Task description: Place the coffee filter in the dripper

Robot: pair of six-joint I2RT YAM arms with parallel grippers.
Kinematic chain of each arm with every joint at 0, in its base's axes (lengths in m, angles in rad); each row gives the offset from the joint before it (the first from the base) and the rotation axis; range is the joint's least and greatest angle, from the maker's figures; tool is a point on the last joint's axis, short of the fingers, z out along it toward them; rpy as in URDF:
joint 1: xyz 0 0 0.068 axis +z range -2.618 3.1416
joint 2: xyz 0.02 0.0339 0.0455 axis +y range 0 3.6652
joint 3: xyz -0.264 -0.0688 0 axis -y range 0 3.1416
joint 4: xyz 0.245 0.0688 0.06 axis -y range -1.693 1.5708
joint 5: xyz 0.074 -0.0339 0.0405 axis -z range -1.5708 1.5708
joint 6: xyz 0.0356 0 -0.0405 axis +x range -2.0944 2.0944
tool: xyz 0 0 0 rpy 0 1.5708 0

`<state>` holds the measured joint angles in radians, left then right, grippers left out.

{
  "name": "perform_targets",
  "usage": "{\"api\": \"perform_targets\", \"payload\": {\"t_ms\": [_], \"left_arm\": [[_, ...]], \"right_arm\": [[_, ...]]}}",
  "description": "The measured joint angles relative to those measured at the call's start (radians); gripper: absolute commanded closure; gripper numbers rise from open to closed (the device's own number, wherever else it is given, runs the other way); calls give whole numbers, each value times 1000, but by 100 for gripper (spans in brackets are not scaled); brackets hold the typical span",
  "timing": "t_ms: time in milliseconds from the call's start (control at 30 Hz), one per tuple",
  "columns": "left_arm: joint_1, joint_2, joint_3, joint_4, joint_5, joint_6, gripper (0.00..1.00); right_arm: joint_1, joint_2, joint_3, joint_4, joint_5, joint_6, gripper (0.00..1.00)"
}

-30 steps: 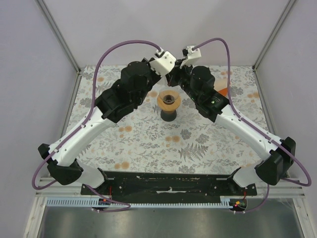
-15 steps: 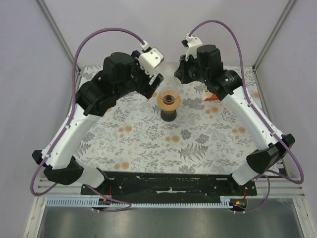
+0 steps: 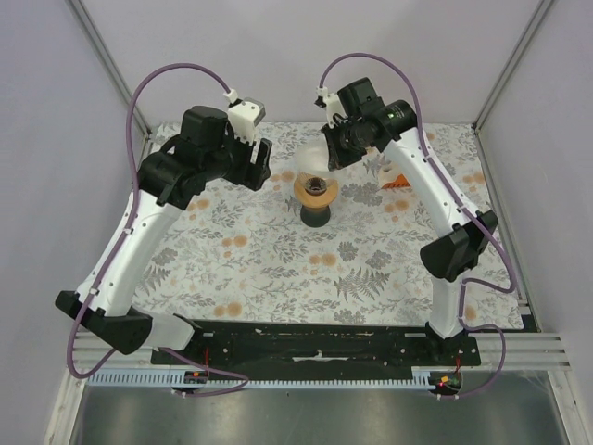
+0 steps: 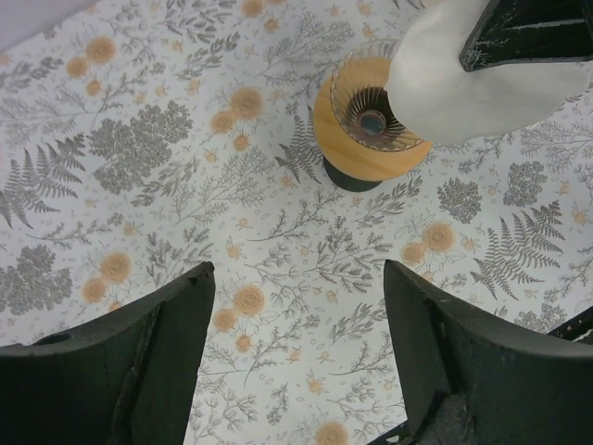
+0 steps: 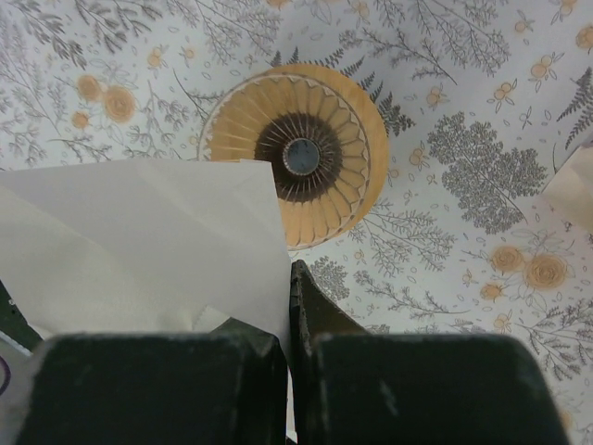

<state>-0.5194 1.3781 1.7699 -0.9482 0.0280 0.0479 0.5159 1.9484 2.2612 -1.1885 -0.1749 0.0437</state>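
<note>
1. Right tool (image 5: 287, 278): its jaws are closed on the lower edge of the coffee filter (image 5: 139, 241). In the right wrist view I see the white paper pinched between the two dark fingers, its sheet fanning out to the left of them.

2. Left tool (image 4: 296, 311): its jaws stand wide apart with nothing between them. It hangs over the patterned surface (image 4: 139, 167), to the left of the dripper (image 4: 357, 153) and apart from it.

3. Coffee filter: off the surface, carried by the right tool. In the top view it (image 3: 310, 159) shows at the far side of the dripper (image 3: 316, 190). In the right wrist view one corner of the paper overlaps the rim of the dripper (image 5: 343, 185). I cannot tell whether paper and rim touch. The dripper's ribbed inside and dark centre hole are uncovered.

4. Dripper: upright on a dark cup (image 3: 316, 215) near the middle of the surface.

5. An orange-and-white box (image 3: 394, 176) lies on the surface to the right, partly hidden by the right arm.
</note>
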Motion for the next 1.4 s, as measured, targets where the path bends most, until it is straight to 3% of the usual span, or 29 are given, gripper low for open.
{"api": "perform_targets", "payload": {"t_ms": [233,467,933,1100,1167,1333,1400], "left_arm": [[21,16,-42,2,-1,-61,23],[37,19,-42,8,0,-82,24],[55,26,-41,8,0,-84,23],[79,29,-41,11,0,-84,23],[91,29,-41,14,0,-84,23],[118,27,-43,17,-1,-84,22],[133,19,-54,25,-1,-83,22]], "right_arm": [[0,89,28,-52,20,-16,100],[0,135,38,-56,42,-34,74],[1,156,67,-24,80,-93,46],[3,94,58,75,123,-141,41],[8,34,24,134,125,-167,52],[60,-81,-28,238,138,-233,95],[79,-83,-29,249,128,-246,100]]}}
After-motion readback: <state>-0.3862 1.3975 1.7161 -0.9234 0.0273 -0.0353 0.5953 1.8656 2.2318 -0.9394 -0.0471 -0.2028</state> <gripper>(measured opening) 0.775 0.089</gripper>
